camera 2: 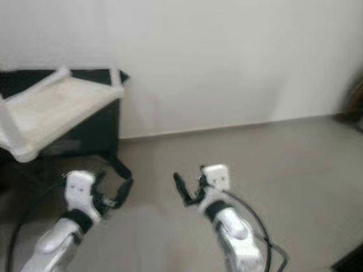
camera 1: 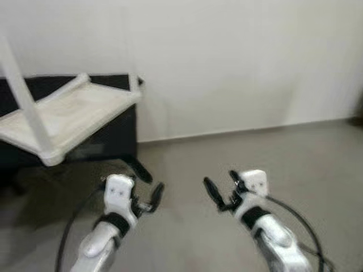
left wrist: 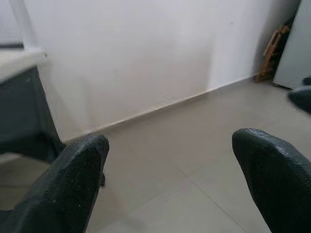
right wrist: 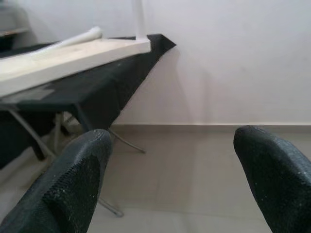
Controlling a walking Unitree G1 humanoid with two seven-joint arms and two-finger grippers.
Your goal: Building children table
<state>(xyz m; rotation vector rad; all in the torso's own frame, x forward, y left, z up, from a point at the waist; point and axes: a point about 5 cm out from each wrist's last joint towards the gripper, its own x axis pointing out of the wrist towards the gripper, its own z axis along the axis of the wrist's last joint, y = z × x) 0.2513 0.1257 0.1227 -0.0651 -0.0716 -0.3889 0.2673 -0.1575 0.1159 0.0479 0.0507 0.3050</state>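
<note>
On the robot's far left, a black-draped desk (camera 1: pixel 116 133) stands against the pale wall (camera 1: pixel 238 62), and the white children's table (camera 1: pixel 62 116) lies upside down on it, its flat top pressed to the cloth and its slim white legs (camera 1: pixel 25 96) pointing upward (one rises steeply at the near corner, another stands at the corner nearest the wall). Thin metal legs of the desk (right wrist: pixel 119 141) show beneath the hanging cloth, resting on the grey tiled floor (camera 1: pixel 283 164). Nearer the robot, the left claw (camera 1: pixel 148 191) hangs at about desk height over the floor, well apart from the desk and a little to its right, its two black fingers (left wrist: pixel 73 184) spread wide with only floor and wall between them, grasping nothing. To its right, the right claw (camera 1: pixel 222 187) is held at about the same height, also over bare floor, its fingers (right wrist: pixel 272 170) parted just as widely and likewise empty. Both silver arms reach forward from the bottom of the head views, with dark cables looping beside them. At the far right edge, some brown wooden item (left wrist: pixel 273 51) leans against the wall, too blurred to identify.
</note>
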